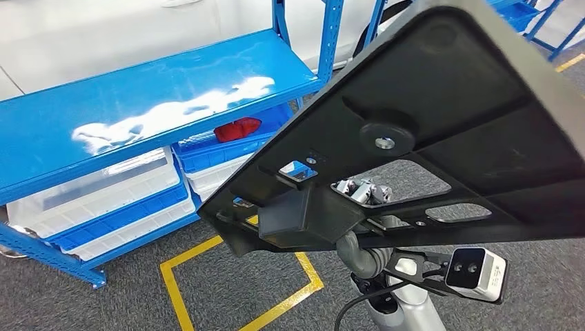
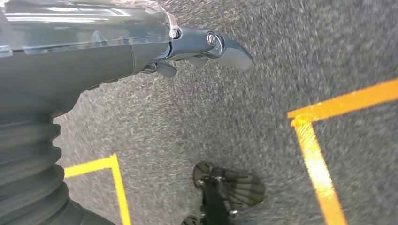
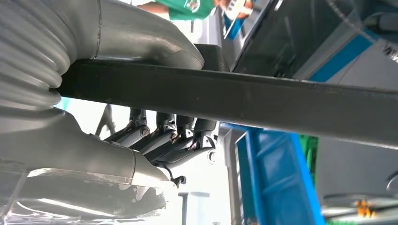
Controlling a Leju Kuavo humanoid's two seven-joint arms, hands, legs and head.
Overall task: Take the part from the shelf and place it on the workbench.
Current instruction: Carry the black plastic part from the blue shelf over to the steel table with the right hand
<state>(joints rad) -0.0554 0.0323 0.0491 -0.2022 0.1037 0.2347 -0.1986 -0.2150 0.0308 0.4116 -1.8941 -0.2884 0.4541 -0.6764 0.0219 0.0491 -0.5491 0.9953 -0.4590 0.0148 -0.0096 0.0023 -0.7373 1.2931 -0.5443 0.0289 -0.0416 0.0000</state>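
The large flat black plastic part [image 1: 441, 131], ribbed and pierced with cut-outs, is lifted clear of the blue metal shelf [image 1: 138, 103] and tilts across the right and middle of the head view, above the grey carpet floor [image 1: 234, 289]. The right hand [image 3: 155, 140] grips its edge, grey thumb on one face and dark fingers [image 3: 162, 136] curled against the other. The shelf stands far left, with white and blue plastic bins [image 1: 103, 200] beneath its top board and a red object [image 1: 238, 128] in one of them. The left hand [image 2: 206, 49] hangs over the carpet near yellow floor tape [image 2: 319, 154], holding nothing, fingers loosely apart.
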